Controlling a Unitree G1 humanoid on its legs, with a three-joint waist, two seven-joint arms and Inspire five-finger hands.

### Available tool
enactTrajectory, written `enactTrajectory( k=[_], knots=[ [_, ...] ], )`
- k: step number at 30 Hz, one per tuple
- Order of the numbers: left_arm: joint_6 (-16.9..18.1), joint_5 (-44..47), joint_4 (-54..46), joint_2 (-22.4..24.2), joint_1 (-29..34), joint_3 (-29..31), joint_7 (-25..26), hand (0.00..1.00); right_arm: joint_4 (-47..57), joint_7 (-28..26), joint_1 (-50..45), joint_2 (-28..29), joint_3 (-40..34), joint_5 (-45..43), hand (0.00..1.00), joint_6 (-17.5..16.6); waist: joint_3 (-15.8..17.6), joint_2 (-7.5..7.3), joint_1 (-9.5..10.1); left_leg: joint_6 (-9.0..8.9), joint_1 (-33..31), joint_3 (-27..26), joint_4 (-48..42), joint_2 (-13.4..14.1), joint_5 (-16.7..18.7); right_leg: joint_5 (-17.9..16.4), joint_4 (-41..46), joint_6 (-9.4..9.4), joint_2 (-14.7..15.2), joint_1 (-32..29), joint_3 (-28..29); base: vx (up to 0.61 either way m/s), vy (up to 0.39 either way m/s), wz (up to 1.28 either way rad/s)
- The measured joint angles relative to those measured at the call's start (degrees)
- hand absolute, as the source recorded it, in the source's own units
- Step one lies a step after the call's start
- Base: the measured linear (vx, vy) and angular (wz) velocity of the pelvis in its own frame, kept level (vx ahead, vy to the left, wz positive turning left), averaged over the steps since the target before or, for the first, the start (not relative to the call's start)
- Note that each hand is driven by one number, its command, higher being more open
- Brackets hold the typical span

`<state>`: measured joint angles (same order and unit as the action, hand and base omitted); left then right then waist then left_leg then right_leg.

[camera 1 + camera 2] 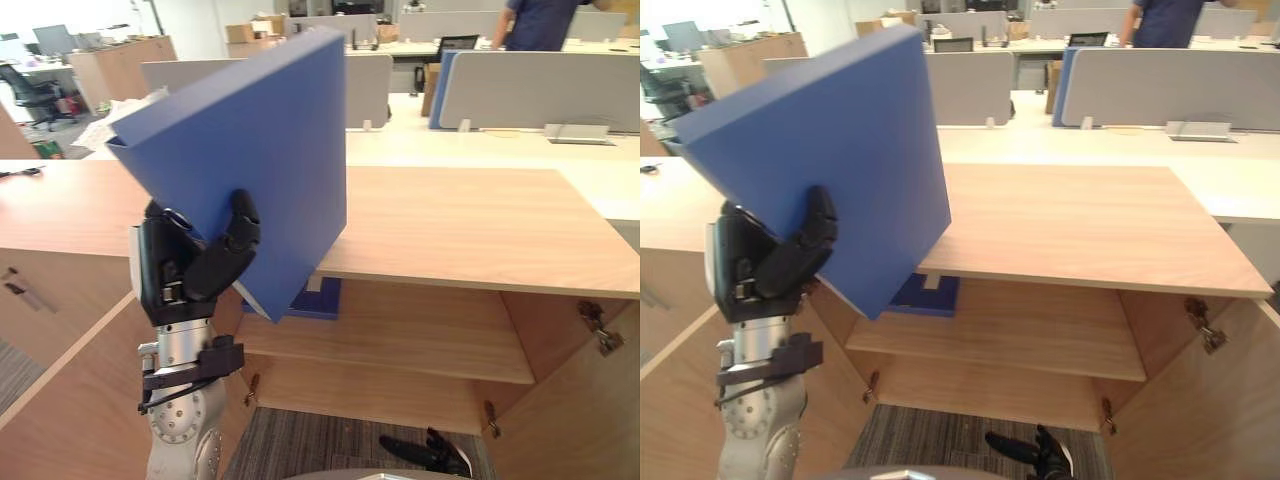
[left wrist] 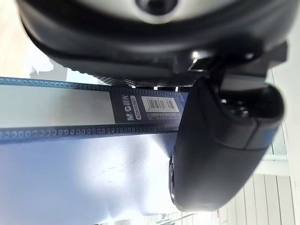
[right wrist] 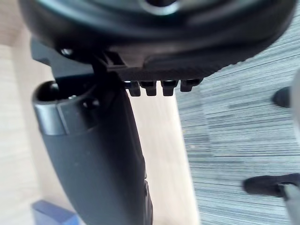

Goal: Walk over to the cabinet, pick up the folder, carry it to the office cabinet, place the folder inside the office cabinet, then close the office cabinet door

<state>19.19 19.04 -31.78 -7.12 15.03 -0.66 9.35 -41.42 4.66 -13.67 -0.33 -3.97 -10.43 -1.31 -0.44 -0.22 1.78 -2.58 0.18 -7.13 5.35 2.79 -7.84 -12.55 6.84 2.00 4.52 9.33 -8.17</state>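
Folder [image 1: 250, 150] is clamped in my left hand [image 1: 195, 265], thumb curled over its face, held up tilted in front of the open cabinet [image 1: 470, 220] with its low corner just under the top's front edge. My right hand [image 1: 432, 452] hangs low with loose fingers, holding nothing. So I'd say I'm at the put-it-inside step: next I need to drop and level the folder, slide it onto the shelf [image 1: 430, 335] next to the blue thing [image 1: 318, 300] already there, let go, then swing the doors [image 1: 570, 420] shut.
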Motion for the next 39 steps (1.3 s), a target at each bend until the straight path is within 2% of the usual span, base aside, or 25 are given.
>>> enactTrajectory(
  k=[6,8,15,20,24,27,29,33,35,38,39],
  knots=[
    [-0.49,12.6,-0.05,2.92,-0.33,1.73,-0.85,0.0,25.87,6.2,-6.17,4.43,-1.99,-0.76,1.0,-0.41,0.31,-0.03,-2.24,-0.3,0.05,-2.51,-0.36,0.71,0.24,0.59,0.06,0.13,-0.3,-1.19,2.46,-0.01,0.003,-0.23],
    [-0.47,14.51,-0.27,3.99,-0.36,2.2,-0.82,0.0,31.87,8.1,-7.53,4.67,-3.53,0.2,1.0,-0.46,0.26,0.03,-2.21,-0.54,0.68,-3.61,-0.42,0.92,0.7,0.59,0.09,0.14,-0.31,-1.12,3.67,0.01,0.004,-0.27],
    [-0.41,17.61,-2.53,6.84,-0.37,1.53,-1.22,0.0,56.83,17.98,-11.48,5.84,-8.13,15.92,1.0,0.65,-0.71,1.59,-2.65,-1.15,2.04,-6.9,-1.11,1.76,2.36,0.58,0.18,0.17,-0.62,-1.19,6.82,0.0,-0.001,-0.24],
    [-0.42,15.77,-2.4,7.02,-1.26,-2.75,-1.31,0.0,69.96,21.89,-11.0,5.65,-7.37,26.63,1.0,0.68,-1.5,2.41,-3.55,-1.72,2.43,-7.97,-1.69,2.31,3.07,0.45,0.58,0.39,-1.22,-1.32,7.97,-0.01,-0.024,-0.12],
    [-0.38,15.14,0.05,6.93,-4.12,-5.04,-1.87,0.0,74.09,23.17,-8.69,4.9,-4.62,30.65,1.0,0.53,-1.8,2.56,-3.61,-1.92,2.85,-8.11,-1.74,2.44,3.25,0.23,1.27,0.76,-1.46,-1.37,8.3,-0.01,-0.018,-0.04],
    [-0.41,15.15,3.54,6.53,-7.16,-6.62,-2.66,0.0,74.5,22.69,-2.46,3.56,-2.45,30.6,1.0,-0.32,-1.99,2.71,-3.73,-1.92,2.89,-8.12,-1.82,2.41,3.26,0.15,1.81,0.88,-1.48,-1.61,8.59,-0.04,-0.013,-0.02],
    [-0.43,15.1,4.98,5.62,-8.22,-7.26,-3.69,0.0,74.41,20.85,1.48,3.18,-2.06,28.94,1.0,-1.84,-1.99,2.69,-3.68,-1.92,2.88,-8.12,-1.85,2.37,3.26,0.15,1.92,0.88,-1.48,-1.7,8.75,-0.05,-0.006,-0.02],
    [-0.53,15.06,8.78,1.85,-11.38,-7.36,-6.32,0.0,71.76,15.1,9.89,-1.11,-1.53,17.6,1.0,-7.29,-2.17,2.22,-3.63,-1.9,2.79,-8.1,-1.84,2.27,3.24,0.22,2.06,0.96,-1.47,-1.98,9.11,-0.04,-0.005,-0.02],
    [-0.76,15.17,10.95,0.15,-13.19,-7.41,-7.41,0.0,67.64,12.11,13.62,-5.01,-1.29,9.56,1.0,-9.32,-2.45,1.76,-3.64,-1.86,2.75,-8.05,-1.81,2.23,3.22,0.34,2.06,1.14,-1.46,-2.06,9.27,-0.03,-0.003,0.0],
    [-1.18,16.14,13.56,-3.72,-15.17,-8.12,-9.62,0.0,59.72,5.26,18.64,-14.52,1.07,-4.7,1.0,-10.06,-2.43,1.25,-3.7,-1.65,2.74,-7.82,-1.63,1.9,3.07,0.37,2.07,1.16,-1.24,-2.05,9.32,-0.04,0.002,0.03],
    [-1.24,17.17,14.57,-5.9,-15.76,-9.19,-10.7,0.0,56.46,2.32,20.37,-19.39,3.14,-10.11,1.0,-10.03,-2.42,1.22,-3.65,-1.54,2.73,-7.67,-1.46,1.71,2.99,0.38,2.08,1.18,-1.14,-2.04,9.31,-0.04,0.008,0.07]
  ],
)
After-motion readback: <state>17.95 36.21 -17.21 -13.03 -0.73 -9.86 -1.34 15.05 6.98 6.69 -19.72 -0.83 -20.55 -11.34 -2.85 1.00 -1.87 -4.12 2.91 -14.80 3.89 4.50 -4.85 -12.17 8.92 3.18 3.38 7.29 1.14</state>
